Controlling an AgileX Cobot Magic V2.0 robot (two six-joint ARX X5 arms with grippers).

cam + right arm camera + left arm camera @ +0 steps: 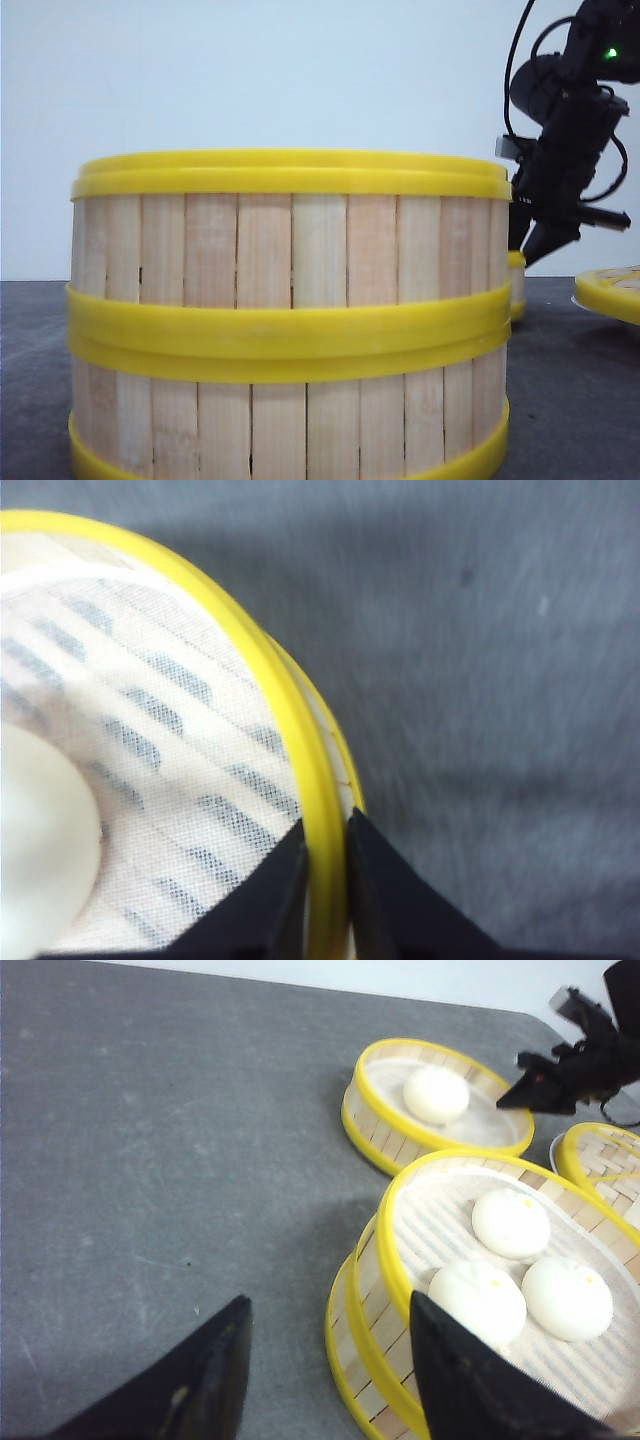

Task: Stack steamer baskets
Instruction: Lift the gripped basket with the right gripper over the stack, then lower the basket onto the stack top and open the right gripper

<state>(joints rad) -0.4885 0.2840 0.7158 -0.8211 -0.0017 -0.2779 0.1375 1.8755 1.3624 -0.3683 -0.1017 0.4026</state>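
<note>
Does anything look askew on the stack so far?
Nothing stands out. The two stacked baskets sit level, rims meeting, three buns inside. The right pincer grips the rim of the single basket; the left pincer is open.

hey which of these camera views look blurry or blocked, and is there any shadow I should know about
Front view: the two stacked steamer baskets sit close, filling and blocking most of the frame. Right wrist view: motion-smeared table, soft close-up of the yellow rim between the right end effector fingers. Left wrist view: fairly sharp, a soft shadow beside the stack.

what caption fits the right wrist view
Right hand pinching the yellow rim of a lone basket holding one bun.
</note>
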